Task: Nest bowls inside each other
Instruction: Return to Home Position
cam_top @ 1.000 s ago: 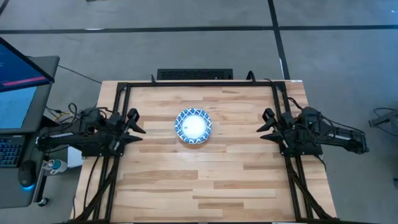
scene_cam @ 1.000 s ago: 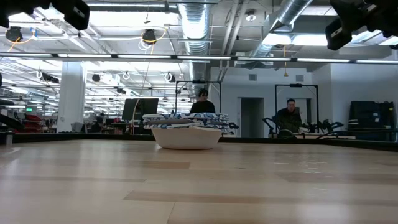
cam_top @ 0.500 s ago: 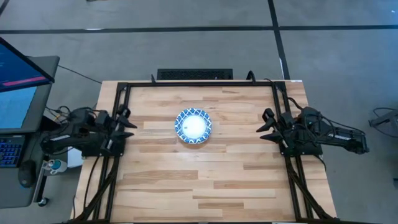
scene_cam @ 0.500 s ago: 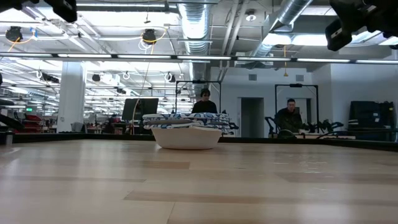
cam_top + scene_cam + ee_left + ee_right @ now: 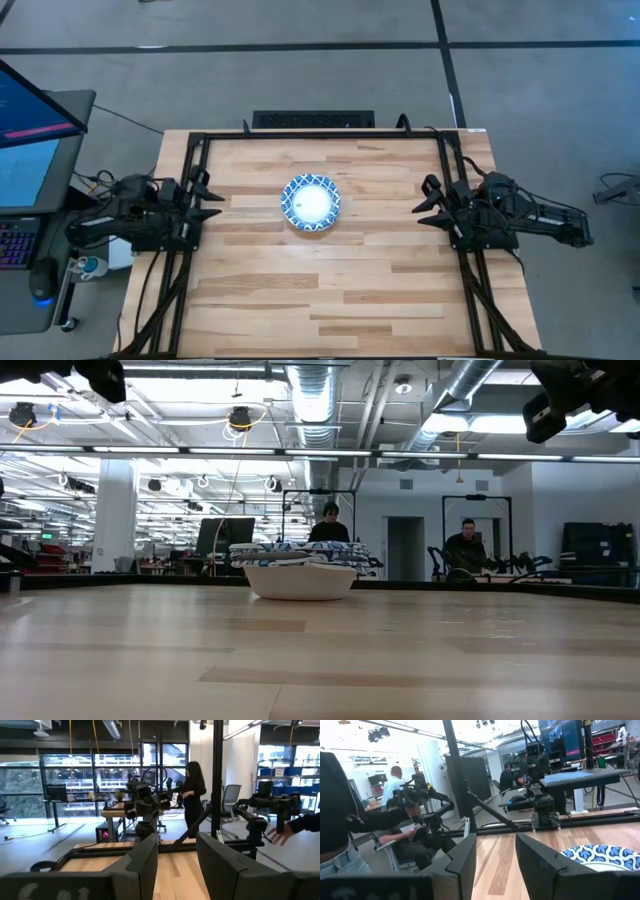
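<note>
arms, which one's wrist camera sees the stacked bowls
The right arm, at the edge of the table: its wrist view catches the bowls, blue-patterned rim showing; the left arm, opposite, sees none.

The bowls (image 5: 311,203) sit nested in one upright stack, blue-patterned rims, mid-table toward the far edge.

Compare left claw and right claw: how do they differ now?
Left claw sits at the left edge of the table, right claw at the right edge. The right claw's own camera catches the bowls; the left claw's does not. Both are open, empty, and clear of the bowls.
</note>
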Controlling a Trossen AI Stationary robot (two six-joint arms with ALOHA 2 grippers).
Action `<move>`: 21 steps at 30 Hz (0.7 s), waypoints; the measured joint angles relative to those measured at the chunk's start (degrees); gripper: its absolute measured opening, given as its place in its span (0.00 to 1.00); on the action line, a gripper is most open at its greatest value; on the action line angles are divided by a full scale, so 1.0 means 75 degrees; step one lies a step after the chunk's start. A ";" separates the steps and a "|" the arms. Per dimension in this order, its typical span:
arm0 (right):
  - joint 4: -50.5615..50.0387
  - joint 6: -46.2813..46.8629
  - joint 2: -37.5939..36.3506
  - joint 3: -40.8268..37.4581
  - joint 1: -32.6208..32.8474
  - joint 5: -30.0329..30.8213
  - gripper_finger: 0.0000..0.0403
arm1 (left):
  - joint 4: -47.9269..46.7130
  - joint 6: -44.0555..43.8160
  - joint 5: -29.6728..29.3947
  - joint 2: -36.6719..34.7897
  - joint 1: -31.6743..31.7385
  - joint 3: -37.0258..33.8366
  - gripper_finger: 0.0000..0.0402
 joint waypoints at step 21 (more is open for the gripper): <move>-0.0004 0.0000 0.0000 0.0000 0.0000 0.0000 0.39 | -0.1756 -0.0962 0.0069 0.0000 0.0003 -0.0003 0.31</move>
